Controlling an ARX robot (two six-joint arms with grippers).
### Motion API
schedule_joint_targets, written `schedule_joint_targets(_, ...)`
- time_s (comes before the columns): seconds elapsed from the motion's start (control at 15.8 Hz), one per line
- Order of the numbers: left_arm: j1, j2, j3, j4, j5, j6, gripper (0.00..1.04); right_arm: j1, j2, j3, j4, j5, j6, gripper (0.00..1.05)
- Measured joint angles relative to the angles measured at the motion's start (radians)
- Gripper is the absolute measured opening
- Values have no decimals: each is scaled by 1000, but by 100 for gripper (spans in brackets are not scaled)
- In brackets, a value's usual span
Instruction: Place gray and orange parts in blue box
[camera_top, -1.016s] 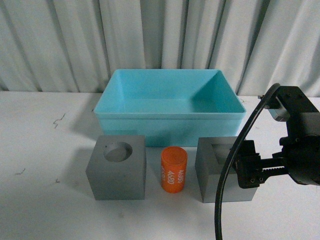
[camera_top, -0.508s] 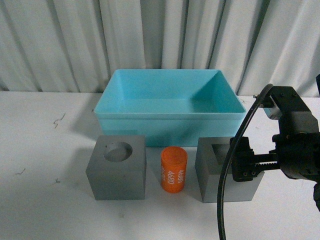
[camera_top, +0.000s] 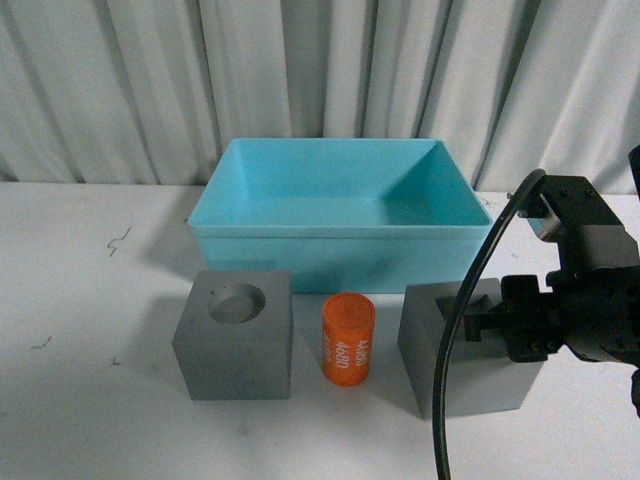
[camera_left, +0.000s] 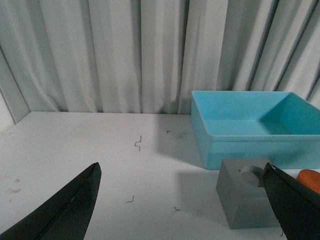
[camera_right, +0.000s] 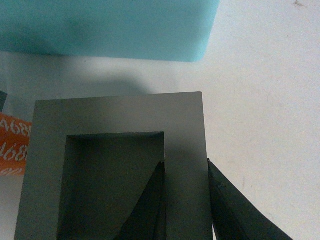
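Right claw (camera_right: 186, 165): closed on one wall of the square cube (camera_top: 490, 385). It reaches in from the cube's right.
Fingers (camera_right: 150, 205): one is down inside the square recess, the other against the outer face of the same wall. Both touch it, with the wall between them.
Square cube: on the right of the near row, in front of the box's right end. It is turned askew to the row. Whether it rests on the table (camera_top: 80, 300) or is raised, I cannot tell.
Cable (camera_top: 470, 290): black, looping from the right arm down across the cube's near face.
Cylinder (camera_top: 348, 340): orange, upright, white lettering. It stands just left of the square cube, apart from it.
Round cube (camera_top: 235, 345): left of the cylinder, flat on the table, round recess up.
Box (camera_top: 340, 245): turquoise, just behind the three parts, nothing inside.
Left claw (camera_left: 182, 167): fingers spread wide, holding nothing. It is above the table, left of the round cube.
Curtain (camera_top: 150, 90): pale folds across the far side.
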Motion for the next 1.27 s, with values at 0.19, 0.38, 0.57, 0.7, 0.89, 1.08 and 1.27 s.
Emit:
schedule_joint_targets(0.19,0,0,0,0,0,0,98,5,-92,-76,-31,11,-5,19)
schedule_joint_targets(0.38,0,0,0,0,0,0,98,-13,-293,-94,-79,14,-28,19)
schedule_joint_targets(0.57,0,0,0,0,0,0,98,-111,-409,51,-120,30,-116,19)
schedule_joint_targets(0.7,0,0,0,0,0,0,98,-174,-335,167,-100,24,-151,19)
schedule_joint_targets(0.89,0,0,0,0,0,0,98,-198,-148,374,-101,-16,-157,19)
schedule_joint_targets(1.08,0,0,0,0,0,0,98,-159,-24,528,-120,-44,-153,19)
schedule_joint_targets(1.27,0,0,0,0,0,0,98,-98,126,698,-114,-45,-103,19)
